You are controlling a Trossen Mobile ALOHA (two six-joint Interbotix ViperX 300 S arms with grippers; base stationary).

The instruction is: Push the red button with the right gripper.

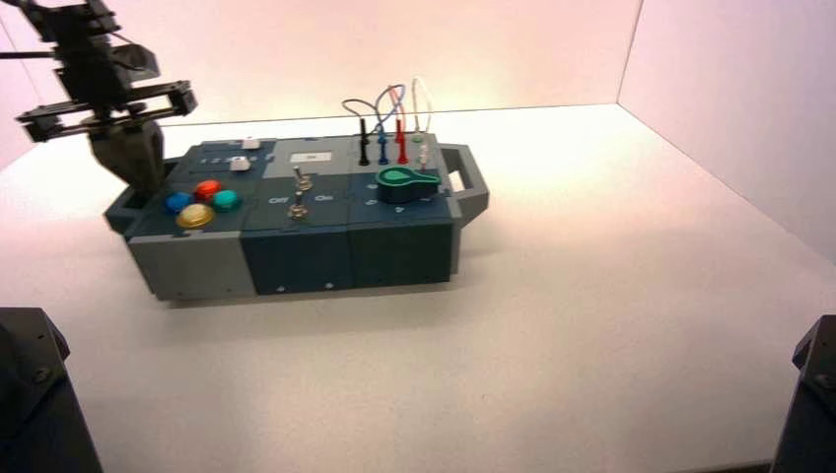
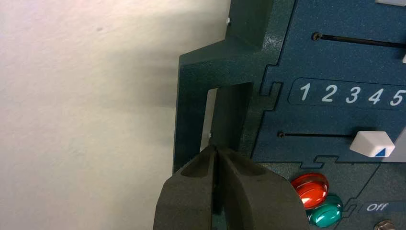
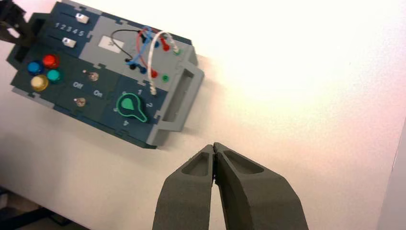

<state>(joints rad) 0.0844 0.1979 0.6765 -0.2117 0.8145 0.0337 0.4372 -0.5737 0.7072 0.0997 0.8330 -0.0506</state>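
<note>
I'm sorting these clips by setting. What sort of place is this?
Probably a robot test bench in a lab, not a home or workshop. A box of buttons, switches, a knob and wires sits alone on a plain white table, walled by bare white panels, with the left gripper at its handle.

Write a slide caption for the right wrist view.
Right tool, shut, hangs over bare table, well away from the box's red button.

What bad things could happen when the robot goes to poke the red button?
The right gripper hangs shut over bare table, far from the red button, so its long reach could go astray. The left gripper sits shut at the box's handle beside that button, so the arms might bump. The blue button, green button and yellow button crowd it, inviting a wrong press.
</note>
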